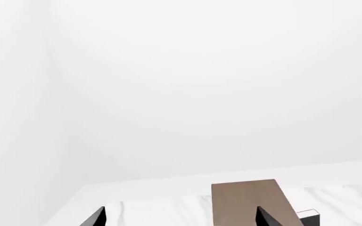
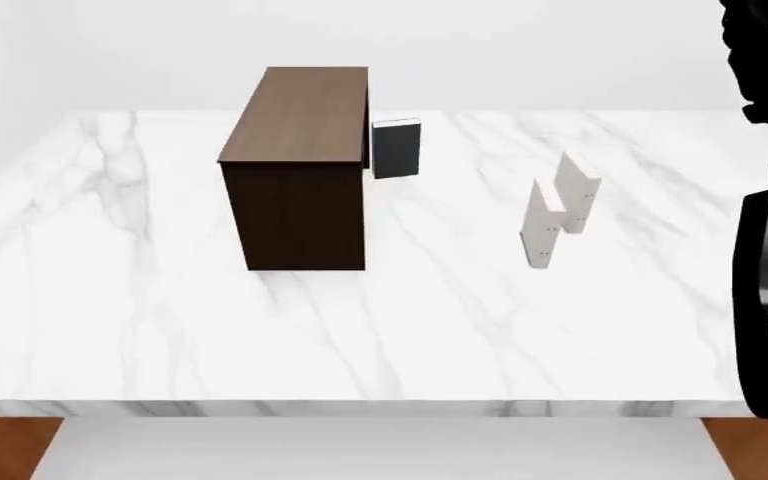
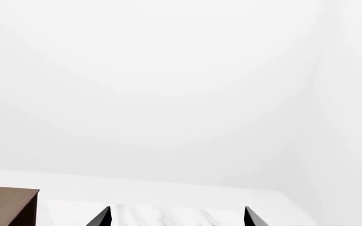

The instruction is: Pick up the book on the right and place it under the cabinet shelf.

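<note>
**Both arms held high, books standing free on the marble**

The cabinet shelf [image 2: 301, 170] stands on the white marble surface [image 2: 131, 300], a tall dark brown box showing only closed sides from the head view; which face is open I cannot tell. In front of the cabinet a wide stretch of bare marble runs to the near edge, and there is as much again on its left out to the side edge.

Three books are in sight, all upright. One black-covered book [image 2: 396, 149] stands just beside the cabinet's far right corner. Two pale grey-white ones stand well to the right of the cabinet, close together and staggered: the book [image 2: 575, 192] on the right sits a little farther back, and its twin [image 2: 543, 224] nearer and slightly left. Nothing touches either.

Both arms hang at the edges of the head view, well apart from the cabinet. The left end effector [image 1: 179, 217] and the right end effector [image 3: 177, 216] each show two dark fingertips set apart, holding nothing.

Plain white walls close the room; brown floor shows below the surface's near corners.
</note>
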You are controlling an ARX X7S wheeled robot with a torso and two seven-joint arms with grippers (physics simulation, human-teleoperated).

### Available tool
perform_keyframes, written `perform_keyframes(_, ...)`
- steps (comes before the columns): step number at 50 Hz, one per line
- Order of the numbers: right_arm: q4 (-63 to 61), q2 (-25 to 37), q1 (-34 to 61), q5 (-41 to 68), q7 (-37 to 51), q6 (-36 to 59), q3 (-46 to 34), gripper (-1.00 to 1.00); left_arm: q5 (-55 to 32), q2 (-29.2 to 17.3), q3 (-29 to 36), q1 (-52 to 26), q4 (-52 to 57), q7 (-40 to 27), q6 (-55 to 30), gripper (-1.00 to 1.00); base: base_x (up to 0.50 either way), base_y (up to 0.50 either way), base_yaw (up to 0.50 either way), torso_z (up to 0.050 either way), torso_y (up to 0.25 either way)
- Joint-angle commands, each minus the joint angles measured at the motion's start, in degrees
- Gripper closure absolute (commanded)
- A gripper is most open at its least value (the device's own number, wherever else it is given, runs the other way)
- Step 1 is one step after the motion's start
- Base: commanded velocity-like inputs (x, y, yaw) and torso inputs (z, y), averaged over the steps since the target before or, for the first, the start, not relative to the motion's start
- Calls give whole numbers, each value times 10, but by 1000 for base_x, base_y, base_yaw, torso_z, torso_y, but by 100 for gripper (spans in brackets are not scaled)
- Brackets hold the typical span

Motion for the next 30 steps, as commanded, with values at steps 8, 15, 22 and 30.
perform_keyframes(8, -15, 3, -7, 10, -6, 20, 1, -100, -3, 2, -2, -3, 0, 0, -2, -100, 377, -43, 0, 0, 0)
perform_keyframes(15, -19, 2, -12, 12, -7, 25, -1, -100, -5, -1, -3, -2, 4, -1, -3, -100, 474, -81, 0, 0, 0)
perform_keyframes(22, -22, 3, -17, 12, -9, 27, -3, -100, -6, -3, -3, 0, 7, -1, -5, -100, 496, -99, 0, 0, 0)
perform_keyframes(30, -26, 4, -18, 13, -12, 29, -7, -100, -6, -3, -3, 0, 5, -2, -1, -100, 500, -101, 0, 0, 2)
